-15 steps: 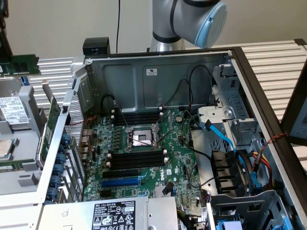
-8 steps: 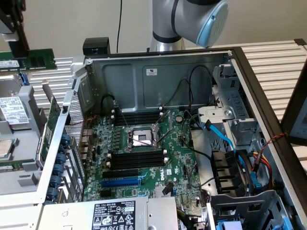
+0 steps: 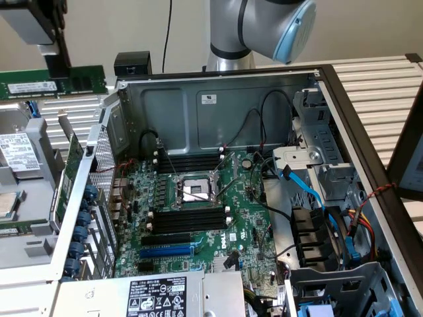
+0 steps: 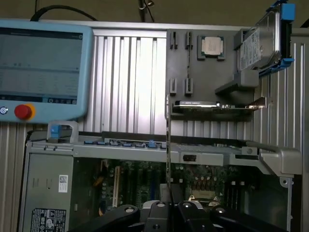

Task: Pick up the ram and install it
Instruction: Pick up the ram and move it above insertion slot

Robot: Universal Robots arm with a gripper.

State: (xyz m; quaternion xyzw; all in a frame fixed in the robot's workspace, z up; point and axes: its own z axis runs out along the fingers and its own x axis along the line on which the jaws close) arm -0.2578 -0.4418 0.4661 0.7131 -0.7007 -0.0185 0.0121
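Gripper [image 3: 59, 71] pinches the ram [image 3: 86, 80] at about mid-length, jaws pressed onto its two faces. Ram hangs level, long edge horiz., white label strip twd the exterior view's left end, black chips twd the right end. It's up at the exterior view's left, outside the case [image 3: 178, 112] and past its side wall, above the grey tray [image 3: 33, 244] that carries an HDD [image 3: 14, 148] and a CPU [image 3: 5, 201]. Ram is well apart from the mobo [image 3: 244, 218]. On the mobo, black slots [image 3: 188, 219] w/ white end clips lie on either side of the socket [image 3: 193, 190], and a blue slot [image 3: 165, 251] sits nearer the camera. Arm [image 3: 264, 26] rises behind the case's back wall. In the wrist view the ram [image 4: 168, 145] shows edge-on, a thin line running out from btw the fingers [image 4: 190, 211], w/ the gripper [image 4: 170, 210] clamped on it. Beyond it are the open case [image 4: 270, 157], then the tray [image 4: 227, 72] w/ CPU [image 4: 211, 46], HDD [image 4: 263, 41] and a flat card [image 4: 198, 104]. A pendant [image 4: 41, 67] w/ a red stop button [image 4: 24, 112] sits against the ribbed table [image 4: 125, 82].
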